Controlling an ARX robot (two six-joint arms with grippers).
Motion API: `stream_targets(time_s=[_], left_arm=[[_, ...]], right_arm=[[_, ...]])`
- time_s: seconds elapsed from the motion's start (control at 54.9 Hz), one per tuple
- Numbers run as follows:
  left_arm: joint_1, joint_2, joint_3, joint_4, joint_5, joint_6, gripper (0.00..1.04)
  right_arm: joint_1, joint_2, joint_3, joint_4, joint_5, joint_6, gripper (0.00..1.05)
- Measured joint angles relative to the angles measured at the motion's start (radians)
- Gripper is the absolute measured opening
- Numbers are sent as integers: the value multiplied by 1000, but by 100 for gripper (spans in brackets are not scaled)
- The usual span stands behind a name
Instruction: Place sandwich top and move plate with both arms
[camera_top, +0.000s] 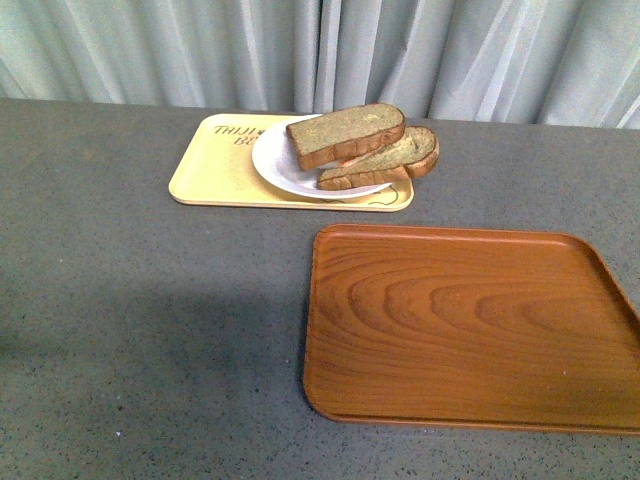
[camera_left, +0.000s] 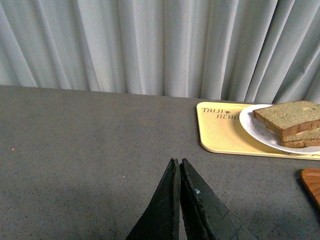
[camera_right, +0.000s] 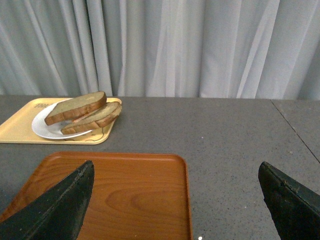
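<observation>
The sandwich top (camera_top: 345, 133), a thick brown bread slice, lies tilted on a second slice (camera_top: 395, 160) on the white plate (camera_top: 275, 160). The plate sits on the yellow tray (camera_top: 215, 170) at the back of the table. Neither arm shows in the front view. In the left wrist view my left gripper (camera_left: 179, 161) is shut and empty above bare grey table, with the sandwich top (camera_left: 287, 116) and the plate (camera_left: 252, 125) well off to one side. My right gripper (camera_right: 175, 180) is open and empty, low over the wooden tray's edge; the sandwich top (camera_right: 75, 107) lies far beyond it.
A brown wooden tray (camera_top: 470, 325) lies empty at the front right of the grey table (camera_top: 130, 330). A pale curtain (camera_top: 320, 50) hangs behind the table's back edge.
</observation>
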Motion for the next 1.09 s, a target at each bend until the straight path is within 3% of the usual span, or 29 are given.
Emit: stream_targets(time_s=[0.492, 0.875, 0.966, 1.093], left_arm=[[0, -272, 0, -261, 0, 0, 2], [0, -375, 0, -363, 0, 0, 2], [0, -486, 0, -510, 0, 0, 2], [0, -533, 0, -539, 0, 1, 2]], right_arm=[[0, 0, 0, 0, 0, 0, 96], [0, 0, 0, 0, 0, 0, 96], [0, 0, 0, 0, 0, 0, 96], [0, 0, 0, 0, 0, 0, 96]])
